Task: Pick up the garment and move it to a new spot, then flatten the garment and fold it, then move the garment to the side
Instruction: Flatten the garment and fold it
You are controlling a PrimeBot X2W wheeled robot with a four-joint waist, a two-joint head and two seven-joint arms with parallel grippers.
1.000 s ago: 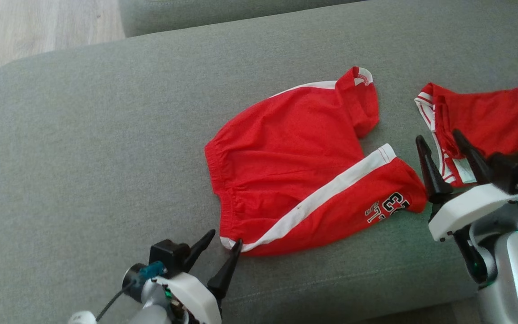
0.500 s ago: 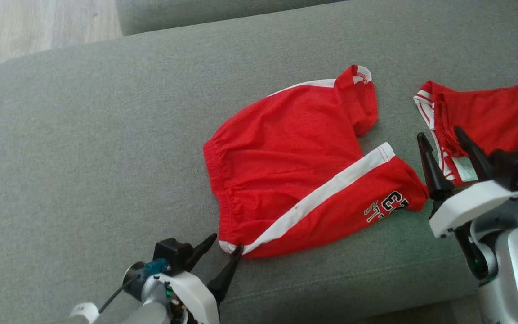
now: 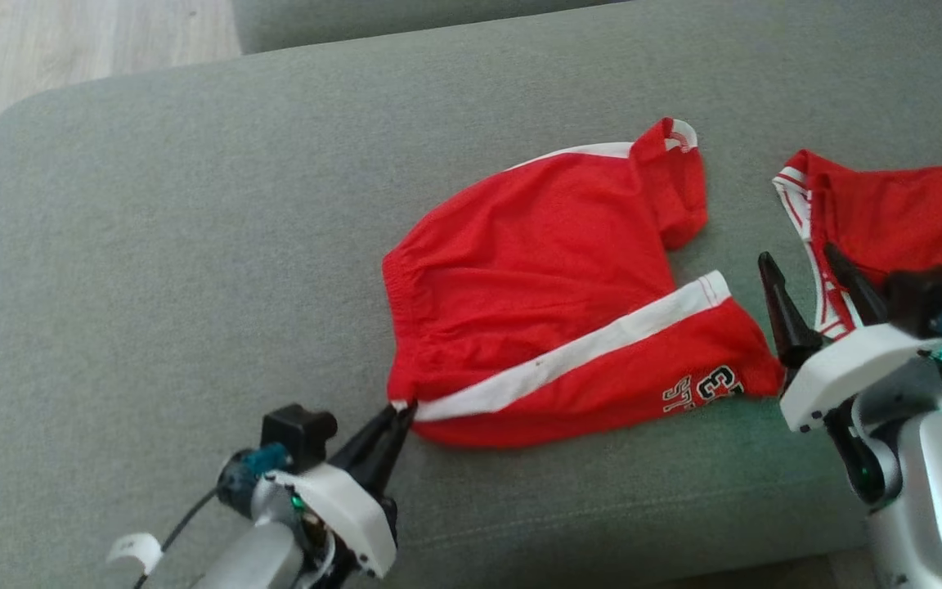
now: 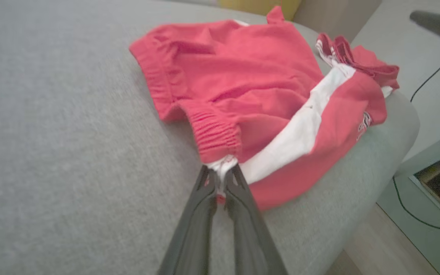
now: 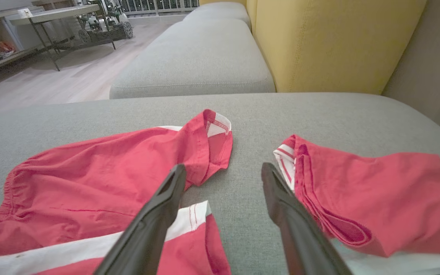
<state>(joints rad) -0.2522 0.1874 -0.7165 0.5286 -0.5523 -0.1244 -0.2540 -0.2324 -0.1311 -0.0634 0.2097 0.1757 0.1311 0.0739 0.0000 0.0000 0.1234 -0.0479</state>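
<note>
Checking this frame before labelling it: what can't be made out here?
Lettering on the shorts: head view, cut off at the hem; left wrist view, too small.
Second red garment: head view, cut by the right edge, partly behind the right pincer.
Cloth inside the left pincer: hidden by its shut fingers.

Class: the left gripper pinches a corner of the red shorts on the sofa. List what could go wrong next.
1. The left gripper holds the red shorts only by a small white waistband corner; lifting may pull it free.
2. The open right gripper sits between the red shorts and a second red garment, so it might snag the wrong one.
</note>
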